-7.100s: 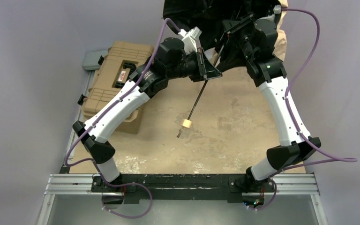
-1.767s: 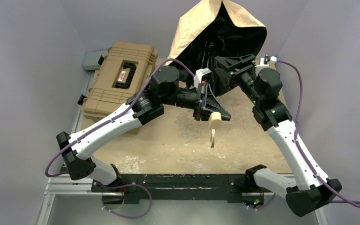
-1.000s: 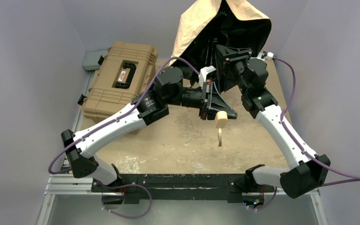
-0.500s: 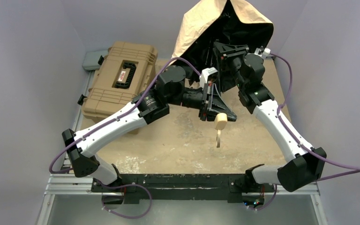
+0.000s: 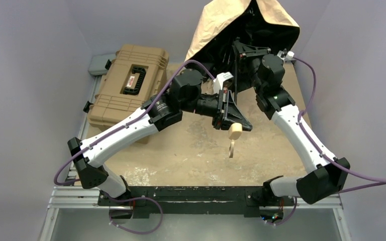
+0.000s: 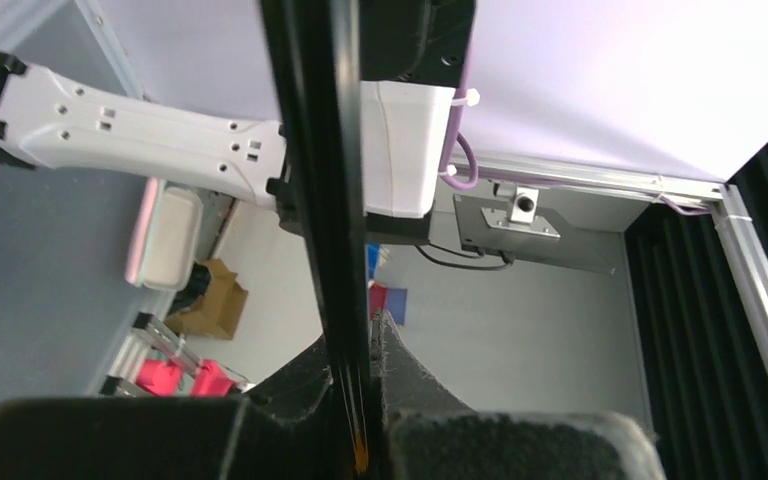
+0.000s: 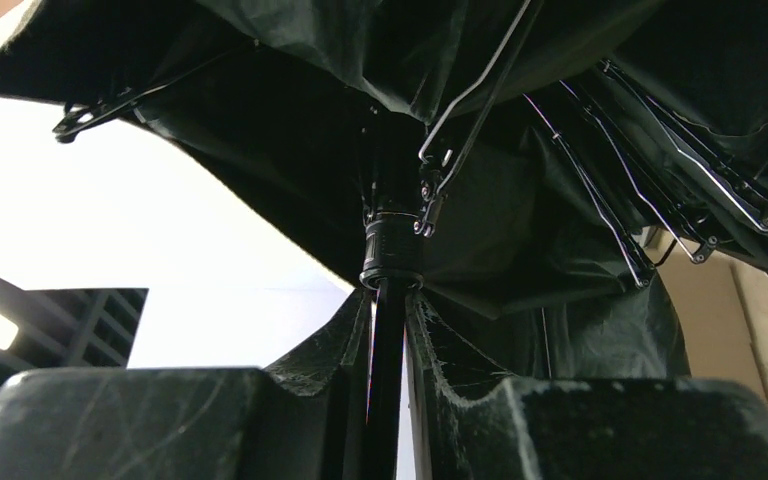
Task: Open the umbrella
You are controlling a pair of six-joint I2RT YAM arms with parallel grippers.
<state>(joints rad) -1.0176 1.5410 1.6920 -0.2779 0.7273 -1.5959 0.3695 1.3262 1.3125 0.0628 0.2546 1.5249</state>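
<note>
One half-spread umbrella [image 5: 221, 20] stands over the scuffed tabletop [image 5: 191, 150], shaft pinched by the left tool [image 5: 227, 111] near the handle and the right tool [image 5: 238, 57] under the canopy, beside one tan case [image 5: 128, 83], between pale lilac walls [image 5: 30, 75].

We see a robotics lab here: plain lilac walls [image 5: 30, 60] box in a worn table [image 5: 191, 160], an aluminium rail [image 5: 75, 193] carries robot arms [image 5: 125, 129], and what may be cardboard boxes [image 6: 205, 300] sit beyond.
</note>
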